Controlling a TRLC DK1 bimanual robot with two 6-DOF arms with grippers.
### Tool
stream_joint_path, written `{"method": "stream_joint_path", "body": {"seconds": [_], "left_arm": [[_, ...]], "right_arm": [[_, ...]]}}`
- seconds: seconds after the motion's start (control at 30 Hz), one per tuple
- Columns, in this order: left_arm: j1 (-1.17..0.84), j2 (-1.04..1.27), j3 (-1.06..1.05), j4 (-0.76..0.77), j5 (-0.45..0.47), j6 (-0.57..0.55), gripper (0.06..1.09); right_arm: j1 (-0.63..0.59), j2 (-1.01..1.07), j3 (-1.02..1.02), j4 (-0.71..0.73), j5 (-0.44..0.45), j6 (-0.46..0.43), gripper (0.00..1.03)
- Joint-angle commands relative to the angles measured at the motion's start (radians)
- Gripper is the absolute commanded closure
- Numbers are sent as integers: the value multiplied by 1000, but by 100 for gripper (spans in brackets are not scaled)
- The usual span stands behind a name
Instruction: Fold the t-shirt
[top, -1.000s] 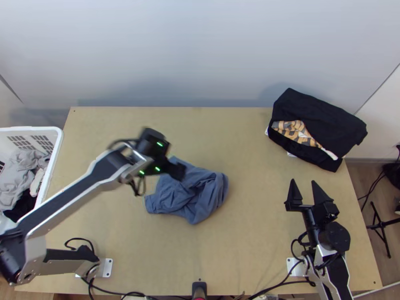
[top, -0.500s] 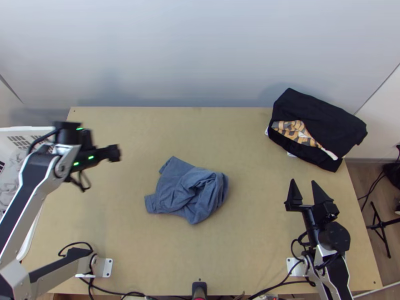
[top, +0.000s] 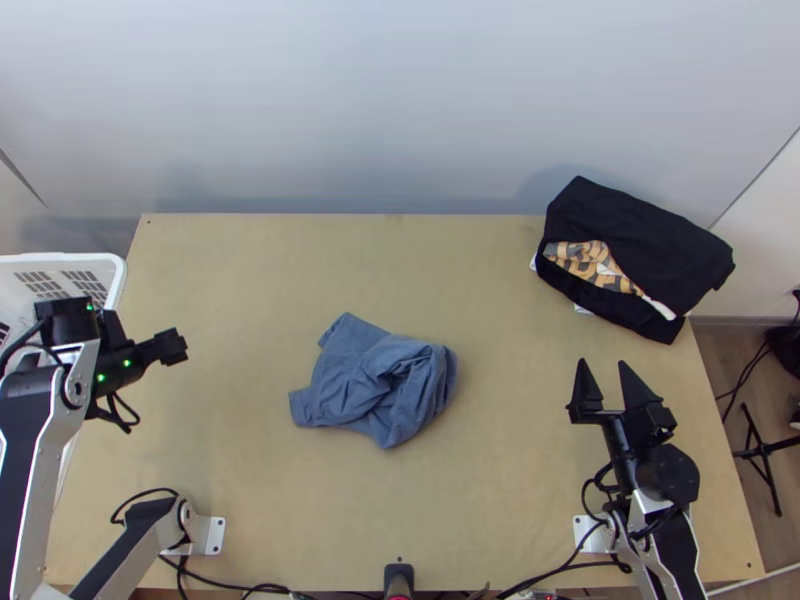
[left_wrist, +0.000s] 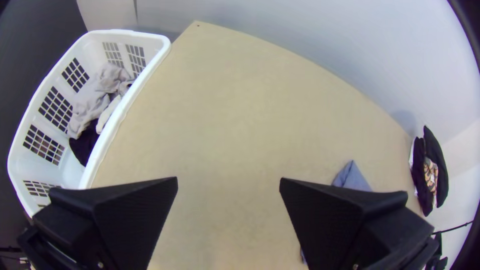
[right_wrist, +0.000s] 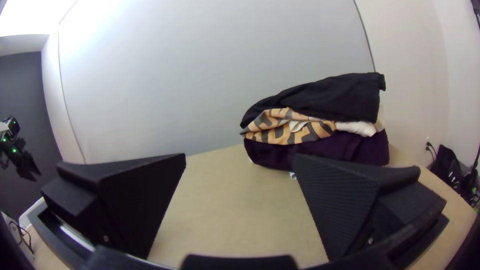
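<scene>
In the top view a blue-grey t-shirt (top: 375, 385) lies bunched and crumpled near the middle of the table, touched by neither gripper. My left gripper (top: 178, 347) is over the table's left side beside the basket, well left of the shirt. The left wrist view shows the left gripper (left_wrist: 228, 182) open with bare table between its fingers, and part of the t-shirt (left_wrist: 351, 178) beyond one finger. To the right of the shirt, my right gripper (top: 605, 375) stands open and holds nothing; its wide gap shows too in the right wrist view, where the right gripper (right_wrist: 241, 160) points toward the clothes pile.
A white basket (top: 113, 270) with grey, white and dark clothes stands at the table's left edge. At the back right is a pile of folded clothes (top: 640, 240), black with an orange-patterned piece between. Bare tabletop (top: 480, 520) lies in front of the shirt.
The left arm has swung from above the t-shirt to the left side by the basket, lately a little nearer the table's front. The shirt lies as before, and the right arm has hardly moved.
</scene>
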Motion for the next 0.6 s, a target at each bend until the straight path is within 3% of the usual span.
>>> {"method": "stream_joint_path", "body": {"seconds": [0.0, 0.1, 0.2, 0.37, 0.57], "left_arm": [[27, -9, -82, 47, 10, 13, 10], [8, 5, -135, 115, 13, 8, 10], [-32, 19, -171, 150, 13, -12, 10], [-99, 17, -219, 210, 13, -52, 10], [-113, 14, -268, 263, 13, -66, 10]], "right_arm": [[-1, 16, 16, -10, -46, -45, 4], [13, 59, 80, -21, -57, -94, 4], [70, 238, 208, -39, -72, -109, 4], [187, 637, 550, -157, -68, -103, 4], [417, 1065, 1032, -297, -34, -105, 4]]}}
